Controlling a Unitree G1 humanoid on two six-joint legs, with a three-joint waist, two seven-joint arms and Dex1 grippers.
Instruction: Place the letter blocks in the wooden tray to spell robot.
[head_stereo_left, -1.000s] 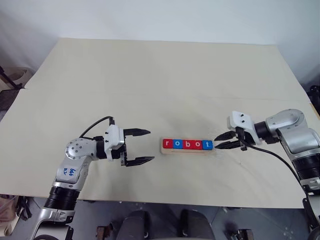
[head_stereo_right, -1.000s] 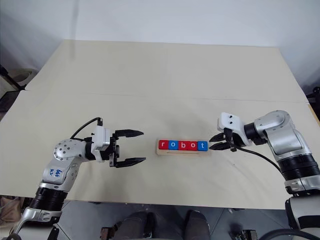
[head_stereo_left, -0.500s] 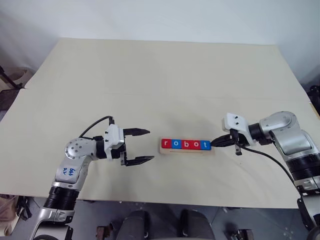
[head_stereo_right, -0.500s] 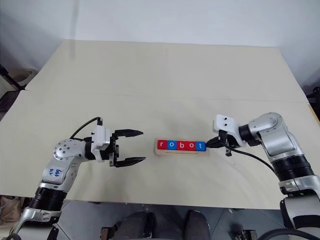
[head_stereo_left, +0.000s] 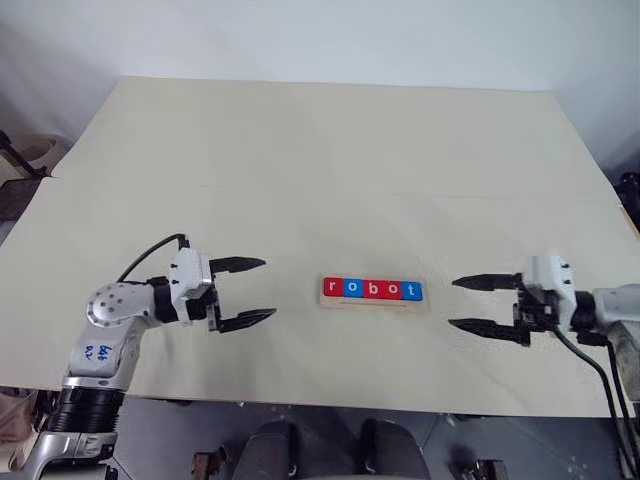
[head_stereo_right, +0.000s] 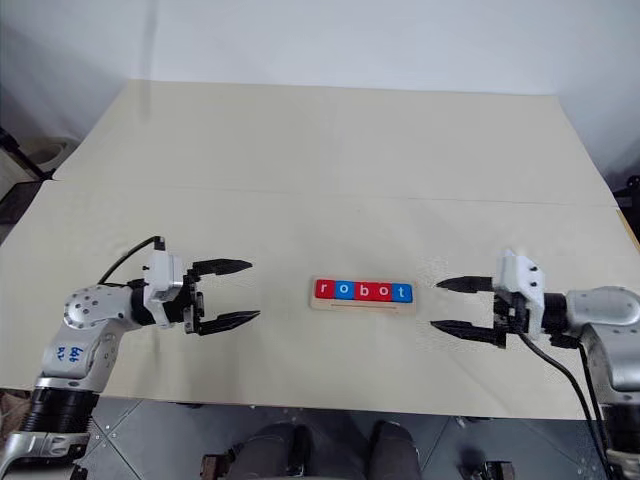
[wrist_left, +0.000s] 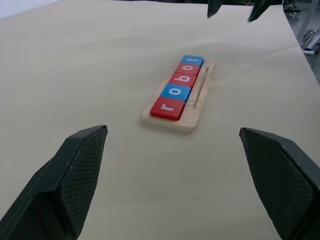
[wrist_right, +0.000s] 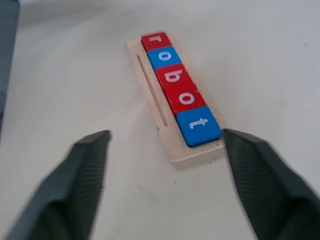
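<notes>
Left gripper (head_stereo_left: 252, 291), fingers apart, and right gripper (head_stereo_left: 470, 304), also spread, flank wooden tray (head_stereo_left: 375, 302) on table (head_stereo_left: 320, 150), both clear of it. Left wrist view: letter blocks (wrist_left: 178, 87) spell "robot" in tray ahead, betw. fingers. Right wrist view: tray close ahead, "t" nearest.

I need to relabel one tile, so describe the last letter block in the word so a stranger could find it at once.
On the beige table, midway between the robot's two arms, lies a pale wooden tray holding a row of five letter blocks. The one you want is at the end toward the right hand: a blue tile with a white t, next to a red o, the only t in the row.
</notes>
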